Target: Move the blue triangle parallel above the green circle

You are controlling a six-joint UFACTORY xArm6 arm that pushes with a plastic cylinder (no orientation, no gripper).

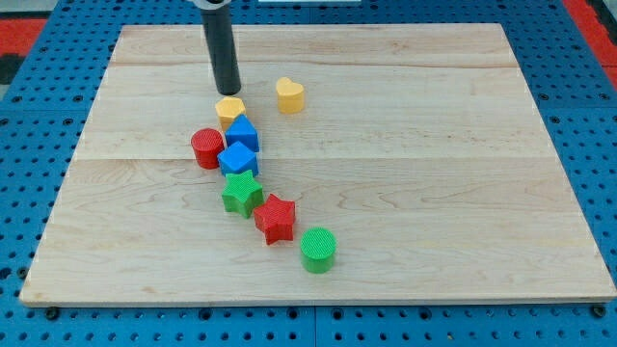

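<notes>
The blue triangle [243,133] sits left of the board's middle, touching a yellow hexagon [229,110] above it and a blue cube [237,159] below it. The green circle [317,250] stands toward the view's bottom, right of the chain. My tip [227,90] is just above the yellow hexagon, up and left of the blue triangle, not touching it.
A red cylinder [206,147] stands left of the blue blocks. A green star [241,193] and a red star [276,218] continue the chain down toward the green circle. A yellow heart [289,95] lies right of my tip. The wooden board [463,173] rests on blue pegboard.
</notes>
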